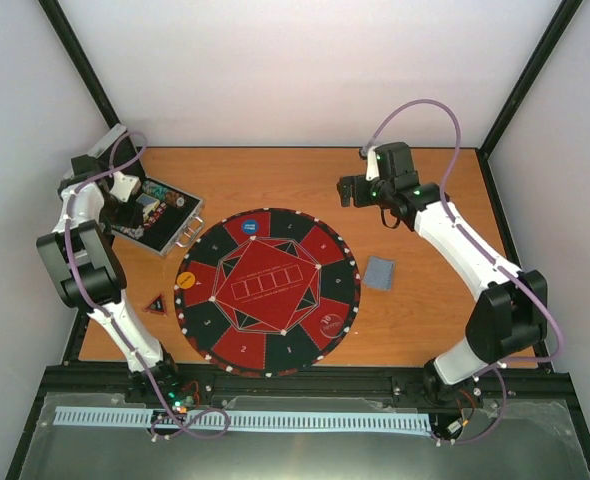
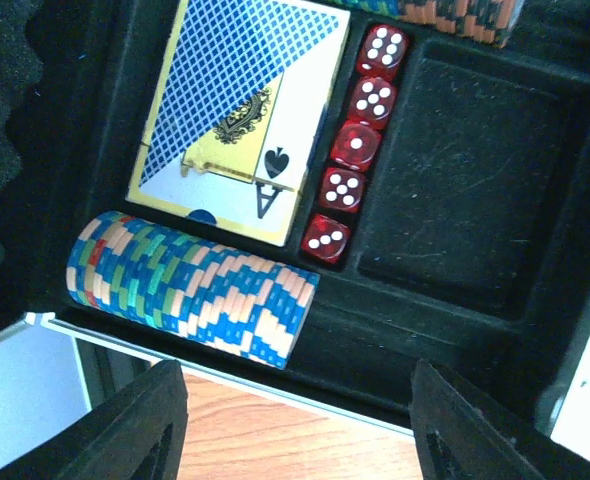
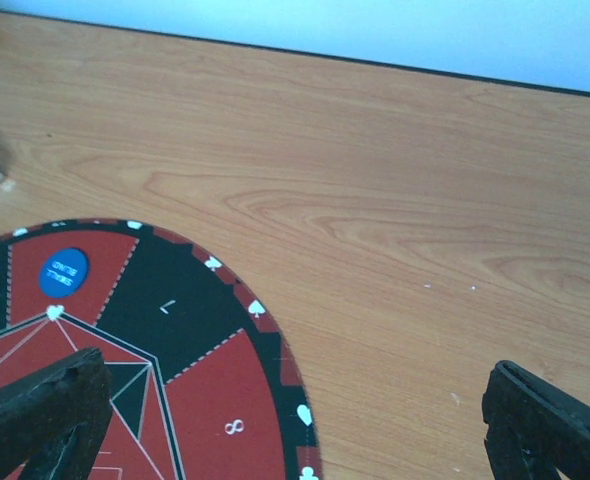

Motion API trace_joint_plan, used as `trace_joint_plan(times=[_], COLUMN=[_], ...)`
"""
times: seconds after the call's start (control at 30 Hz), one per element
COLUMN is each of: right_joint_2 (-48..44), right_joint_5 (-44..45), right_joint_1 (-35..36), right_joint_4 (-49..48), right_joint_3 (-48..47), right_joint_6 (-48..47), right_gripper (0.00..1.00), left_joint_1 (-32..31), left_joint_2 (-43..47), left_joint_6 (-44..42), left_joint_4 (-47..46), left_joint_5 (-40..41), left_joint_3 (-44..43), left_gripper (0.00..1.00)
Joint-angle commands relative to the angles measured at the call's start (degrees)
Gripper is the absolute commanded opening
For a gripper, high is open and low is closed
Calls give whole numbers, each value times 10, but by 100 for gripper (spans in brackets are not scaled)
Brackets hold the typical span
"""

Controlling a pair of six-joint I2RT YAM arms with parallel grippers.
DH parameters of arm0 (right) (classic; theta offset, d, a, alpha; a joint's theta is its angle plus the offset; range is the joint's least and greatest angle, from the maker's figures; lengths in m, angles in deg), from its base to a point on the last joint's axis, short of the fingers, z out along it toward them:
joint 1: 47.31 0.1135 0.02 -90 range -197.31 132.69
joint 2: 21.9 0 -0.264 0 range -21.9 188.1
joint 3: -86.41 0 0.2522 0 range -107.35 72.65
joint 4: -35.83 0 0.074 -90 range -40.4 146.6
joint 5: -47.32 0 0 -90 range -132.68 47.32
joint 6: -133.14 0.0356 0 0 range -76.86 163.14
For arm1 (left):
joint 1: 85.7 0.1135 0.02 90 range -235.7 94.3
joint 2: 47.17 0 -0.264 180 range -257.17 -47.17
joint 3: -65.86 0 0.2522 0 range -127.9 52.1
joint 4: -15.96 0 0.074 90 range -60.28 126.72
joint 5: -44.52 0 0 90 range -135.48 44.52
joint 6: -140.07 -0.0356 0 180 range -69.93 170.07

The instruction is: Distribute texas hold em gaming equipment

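Observation:
A grey-blue deck of cards point(image 1: 379, 272) lies on the table right of the round mat point(image 1: 268, 291). A blue button point(image 1: 249, 226) sits on the mat's far segment and shows in the right wrist view point(image 3: 63, 273). An orange button point(image 1: 186, 280) lies at the mat's left rim, a clear one point(image 1: 332, 323) at its right, and a dark triangular marker point(image 1: 156, 304) on the table to the left. My left gripper point(image 2: 300, 420) is open over the case's near edge, by a row of blue chips point(image 2: 190, 288). My right gripper point(image 3: 295, 420) is open and empty above the mat's far right edge.
The open silver case point(image 1: 157, 220) at far left holds a blue-backed card deck with an ace of spades point(image 2: 237, 115), several red dice point(image 2: 357, 145) and an empty black compartment point(image 2: 470, 170). Black frame posts stand at the table's corners.

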Motion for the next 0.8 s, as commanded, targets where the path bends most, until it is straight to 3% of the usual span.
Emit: trace_joint_plan(times=[0.0,0.33,0.77], right_joint_2=[35,70,98], right_joint_5=[27,39,33], right_joint_1=[-5,-5,-6], right_joint_4=[8,26,33], right_joint_3=[-25,-56,-75], right_joint_6=[-31,-69,-83], right_gripper=[100,100,100], left_joint_1=[3,3,4], left_joint_2=[-20,-72,-75], left_joint_6=[-57,-89,-93], left_joint_4=[-16,25,-25], left_joint_5=[23,-36,60], left_joint_3=[-32,-77,-23], left_gripper=[61,52,52])
